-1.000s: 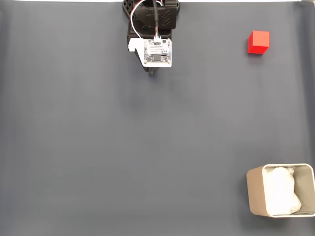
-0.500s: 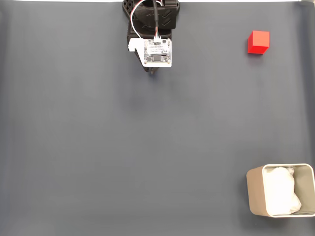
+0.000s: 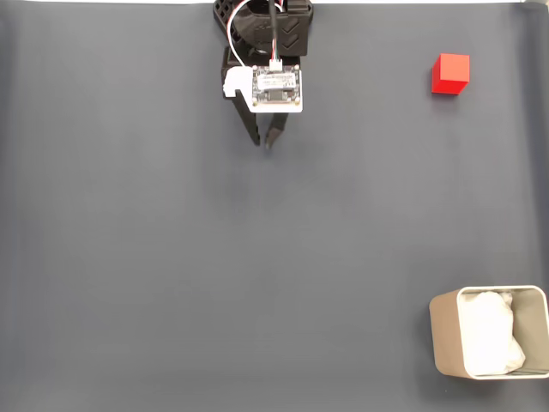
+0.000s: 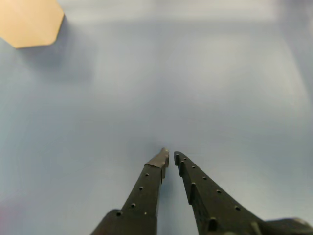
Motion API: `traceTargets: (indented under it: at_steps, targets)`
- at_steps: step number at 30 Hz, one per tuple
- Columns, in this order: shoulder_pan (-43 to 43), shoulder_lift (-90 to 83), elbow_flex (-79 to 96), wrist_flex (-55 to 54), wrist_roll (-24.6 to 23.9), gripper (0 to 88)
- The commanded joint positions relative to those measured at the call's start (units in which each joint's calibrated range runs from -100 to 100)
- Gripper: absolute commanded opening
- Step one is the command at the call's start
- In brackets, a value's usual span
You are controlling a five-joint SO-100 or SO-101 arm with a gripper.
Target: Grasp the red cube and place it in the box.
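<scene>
The red cube [image 3: 450, 73] rests on the dark grey mat at the upper right of the fixed view. Far from it, at the lower right edge, stands the beige box [image 3: 489, 332] with white paper inside. My gripper [image 3: 263, 144] is at the top centre, well left of the cube, and its black fingers point down the picture. In the wrist view the fingertips [image 4: 163, 154] nearly touch above bare mat, so the gripper [image 4: 170, 153] is shut on nothing. A blurred beige shape at the upper left there is the box [image 4: 29, 22].
The dark grey mat [image 3: 214, 275] covers the whole table. A white circuit board [image 3: 276, 89] with red and white wires rides on the wrist, and the black arm base [image 3: 266, 21] sits at the top edge.
The arm has reached a little forward. The wrist board has shifted slightly and the two black fingers now stick out below it in the fixed view. Cube and box are where they were.
</scene>
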Motion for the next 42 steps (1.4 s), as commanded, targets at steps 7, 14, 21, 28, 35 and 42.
traceTargets:
  at_steps: [7, 14, 21, 28, 35, 42]
  targets:
    - [-0.25, 3.47, -3.20, -12.35, -0.73, 3.0]
    - [-0.39, 11.00, -13.05, -15.87, -0.49, 0.0]
    - [-0.67, 20.28, -24.46, -17.02, -0.83, 0.0]
    - [-1.17, 27.56, -33.77, -17.02, -0.88, 0.0]
    - [-1.53, 34.14, -41.89, -17.02, -0.54, 0.0]
    - [-2.17, 40.12, -50.19, -16.69, -0.49, 0.0]
